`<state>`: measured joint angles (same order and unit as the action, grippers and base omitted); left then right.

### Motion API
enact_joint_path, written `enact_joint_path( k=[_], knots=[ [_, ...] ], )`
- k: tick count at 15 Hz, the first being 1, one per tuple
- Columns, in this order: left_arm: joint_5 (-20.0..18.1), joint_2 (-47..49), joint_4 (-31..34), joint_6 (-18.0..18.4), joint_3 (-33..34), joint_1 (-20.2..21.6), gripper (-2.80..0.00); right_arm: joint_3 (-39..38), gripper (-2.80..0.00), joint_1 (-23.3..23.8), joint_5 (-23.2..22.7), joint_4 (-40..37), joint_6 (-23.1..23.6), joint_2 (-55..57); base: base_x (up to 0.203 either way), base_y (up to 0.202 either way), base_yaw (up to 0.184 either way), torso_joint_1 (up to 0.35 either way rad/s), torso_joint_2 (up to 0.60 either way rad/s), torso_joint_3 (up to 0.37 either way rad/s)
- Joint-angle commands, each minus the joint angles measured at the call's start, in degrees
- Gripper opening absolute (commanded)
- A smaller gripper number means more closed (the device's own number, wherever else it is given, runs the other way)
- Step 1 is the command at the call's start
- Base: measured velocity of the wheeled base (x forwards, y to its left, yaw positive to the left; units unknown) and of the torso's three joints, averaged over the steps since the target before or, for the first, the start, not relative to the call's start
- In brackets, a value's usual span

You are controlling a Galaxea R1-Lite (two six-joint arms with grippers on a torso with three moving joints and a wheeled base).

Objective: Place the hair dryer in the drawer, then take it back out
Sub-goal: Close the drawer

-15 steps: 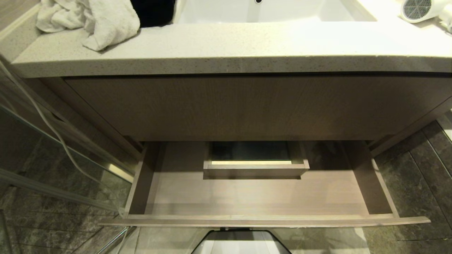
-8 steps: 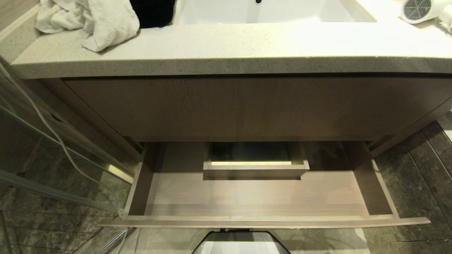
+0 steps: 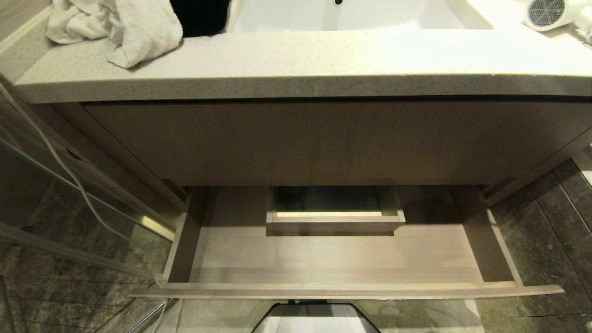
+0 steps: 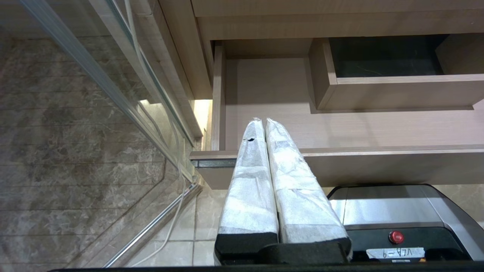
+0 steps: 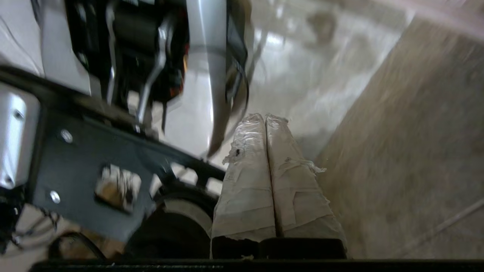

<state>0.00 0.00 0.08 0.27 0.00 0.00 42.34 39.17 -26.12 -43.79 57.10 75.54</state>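
While the drawer stands pulled out with nothing lying in it, the hair dryer waits up on the counter, so the task looks barely begun.

Far left: a white towel (image 3: 125, 27) is heaped on the stone counter (image 3: 296, 64); below it a glass panel (image 3: 55, 208) and a thin white cable (image 3: 69, 175) run down toward the dark tiled floor.

Left gripper (image 4: 262, 122): seen only from its own wrist camera, parked low in front of the drawer's left end, its two wrapped fingers pressed together and gripping nothing.

Centre: the light-wood drawer (image 3: 342, 290) is open below a taller wood panel (image 3: 323, 143); its floor is bare apart from the boxed cut-out (image 3: 330, 212) at the back.

Right gripper (image 5: 266, 119): seen only from its own wrist camera, fingers closed tight against each other, empty-handed, pointing toward pale floor beside dark machinery, apparently the robot's own base.

Far right: the hair dryer (image 3: 552, 13) lies on the counter's back corner, grey grille facing forward, well apart from the drawer.

Done: the drawer is open.

Left: grasping the dryer, setting it in the drawer, lifting it out again.

Hard to make out: the dryer is cut off at the edge, its handle and cord mostly unseen; neither arm shows from the head camera; the right wrist picture is smeared.
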Motion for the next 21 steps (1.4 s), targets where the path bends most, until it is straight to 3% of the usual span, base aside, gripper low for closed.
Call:
enact_joint_path(
  k=[1, 6, 13, 21],
  knots=[
    [0.00, -0.01, 0.01, 0.00, 0.00, 0.00, -2.80, 0.88, -2.80, 0.15, 3.26, -0.14, 0.67, 6.55, 0.000, 0.000, 0.000, 0.000, 0.00, 0.000],
    [0.00, -0.06, 0.01, 0.00, 0.00, 0.00, -2.80, 4.40, -2.80, 0.15, 10.61, 0.96, 1.08, 18.26, 0.000, 0.000, 0.000, 0.000, 0.00, 0.000],
    [0.00, 0.00, 0.01, 0.00, 0.00, 0.00, -2.80, 12.40, -2.80, 0.30, 11.28, 0.23, 5.13, 35.61, 0.000, 0.000, 0.000, 0.012, 0.00, 0.014],
    [0.06, 0.00, 0.01, 0.00, 0.00, 0.00, -2.80, 24.03, -2.80, -0.22, 11.34, -4.60, 5.37, 51.60, 0.000, 0.000, 0.000, 0.000, 0.00, 0.000]
  ],
)
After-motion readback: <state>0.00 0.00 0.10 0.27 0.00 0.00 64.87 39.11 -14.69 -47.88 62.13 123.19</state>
